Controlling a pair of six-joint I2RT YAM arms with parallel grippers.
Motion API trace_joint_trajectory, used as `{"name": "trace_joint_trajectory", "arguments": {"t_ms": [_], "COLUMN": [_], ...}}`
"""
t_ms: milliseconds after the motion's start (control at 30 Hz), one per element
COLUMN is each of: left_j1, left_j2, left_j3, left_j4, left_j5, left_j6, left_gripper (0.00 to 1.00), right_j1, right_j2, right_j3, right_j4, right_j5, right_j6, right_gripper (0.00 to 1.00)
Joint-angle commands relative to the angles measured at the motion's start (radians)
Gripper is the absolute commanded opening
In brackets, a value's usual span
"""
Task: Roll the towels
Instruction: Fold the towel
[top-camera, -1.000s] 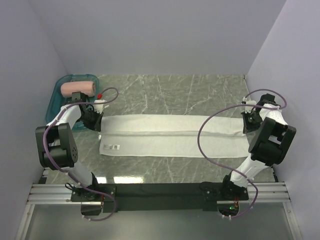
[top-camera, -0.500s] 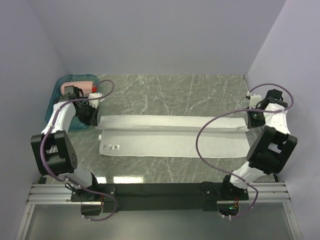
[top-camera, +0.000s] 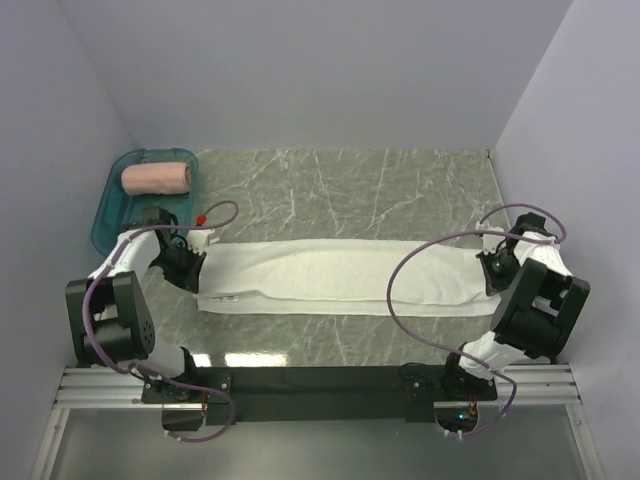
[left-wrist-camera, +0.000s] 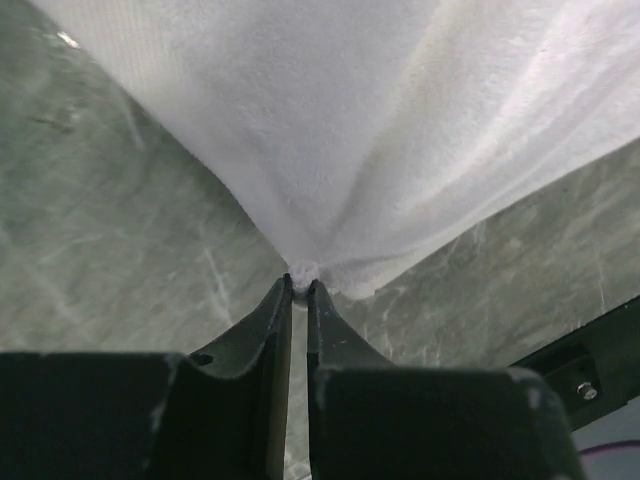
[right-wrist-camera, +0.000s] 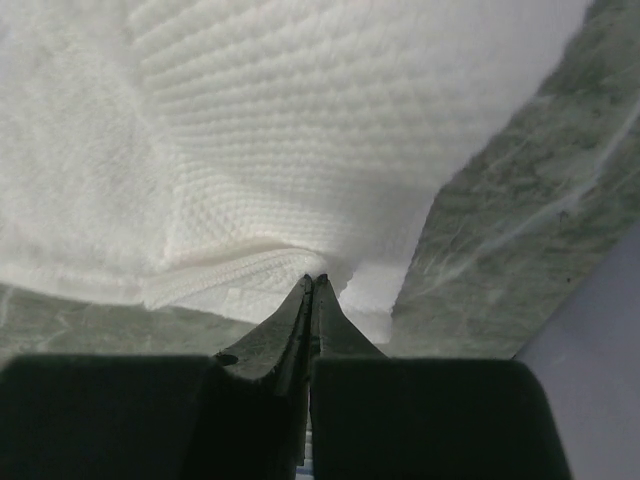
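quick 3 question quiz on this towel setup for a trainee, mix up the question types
1. True or false: the pink towel lies rolled up inside the teal tray.
2. Multiple choice: what is the left tool pinching? A) an end of the white towel B) the rim of the teal tray C) nothing, it is open
3. Short answer: what is the right tool shut on, and is that thing rolled yet?

Key
1. True
2. A
3. The white towel, which lies stretched out flat and is not yet rolled
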Motion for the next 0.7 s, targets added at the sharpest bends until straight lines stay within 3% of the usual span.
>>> {"name": "trace_joint_trajectory", "arguments": {"t_ms": [0,367,667], "left_j1": [-0.021,-0.023,-0.016], "left_j2": [0.025,0.062,-0.031], "left_j3": [-0.024,0.022,0.152], "left_j4": [0.112,0.109,-0.083], "left_j5": [-0.044,-0.044,0.028], "left_j6": [-0.06,-0.068,0.013], "left_gripper": [0.0,0.0,0.01], "right_j1": [-0.005,-0.007,-0.025], "right_j2": [0.031,0.036,-0.028], "right_j3": [-0.007,0.041,0.206], "right_j4": [0.089,0.066,-0.1], "right_j5": [0.038,0.032,-0.029], "right_j6": [0.001,0.01,-0.008], "right_gripper": [0.0,0.0,0.0]}}
